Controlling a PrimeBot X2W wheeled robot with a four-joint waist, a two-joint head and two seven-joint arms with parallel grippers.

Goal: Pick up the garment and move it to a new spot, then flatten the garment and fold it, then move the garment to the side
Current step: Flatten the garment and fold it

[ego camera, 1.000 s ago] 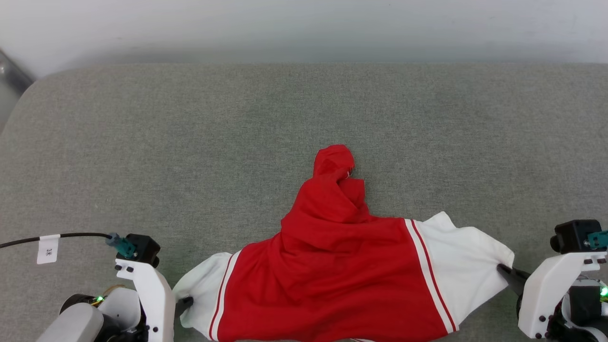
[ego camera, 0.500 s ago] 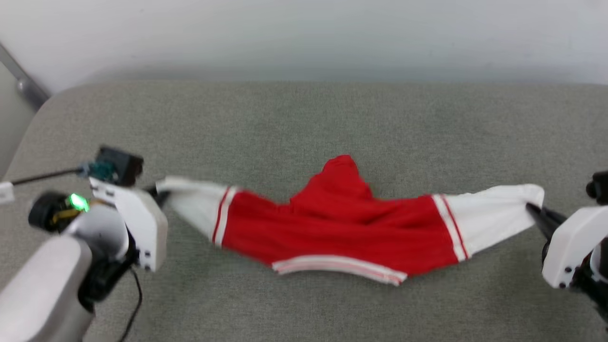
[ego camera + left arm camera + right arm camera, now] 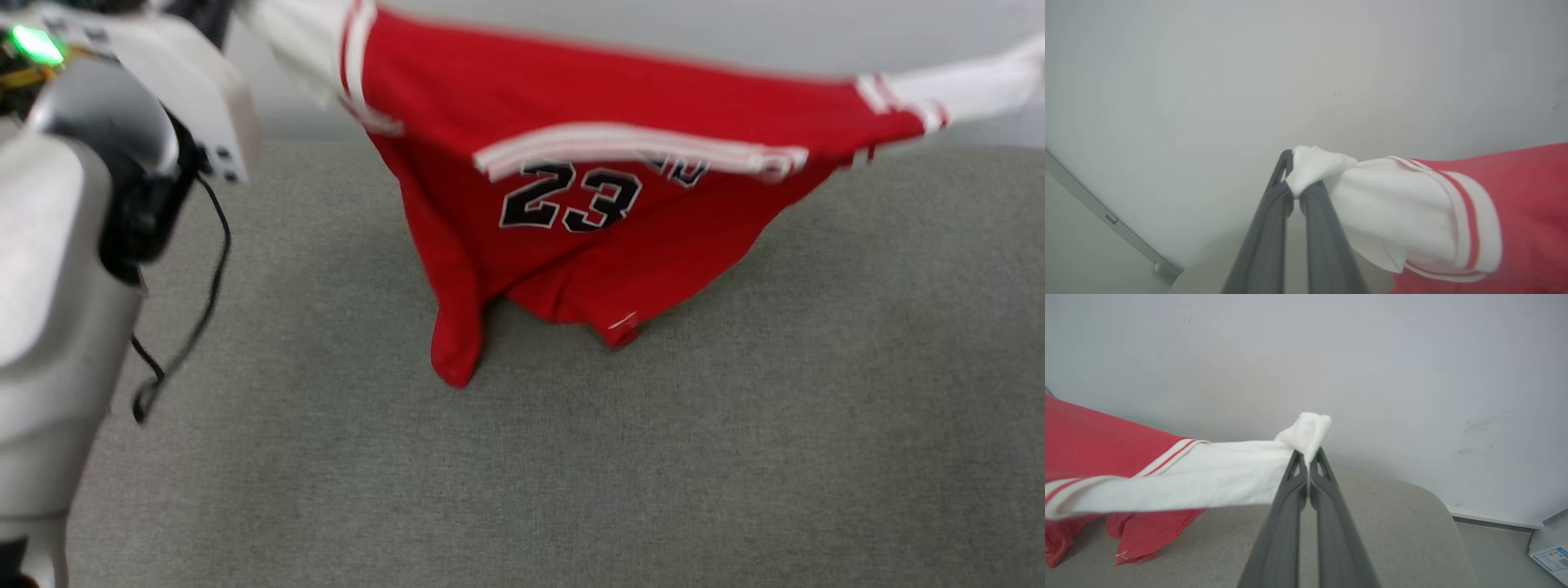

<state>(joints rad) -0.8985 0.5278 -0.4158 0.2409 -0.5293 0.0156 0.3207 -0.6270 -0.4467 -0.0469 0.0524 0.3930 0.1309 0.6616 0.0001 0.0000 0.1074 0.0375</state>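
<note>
Spanning left-right, your garment point(image 3: 571, 261) hangs between left end effector point(image 3: 1294, 192) and right end effector point(image 3: 1306, 457), each clamped on a sleeve point(image 3: 1372, 196).

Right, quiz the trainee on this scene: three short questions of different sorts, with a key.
1. True or false: the red jersey T-shirt with white short sleeves lies flat on the grey fabric-covered surface.
2. Which part does the left hand pinch? A: the striped collar. B: the end of a white sleeve. C: the bottom hem.
3. Fill in: the black number printed on the T-shirt is ___.
Key: 1 false, it hangs stretched between the left hand and the right hand. 2 B. 3 23.
</note>
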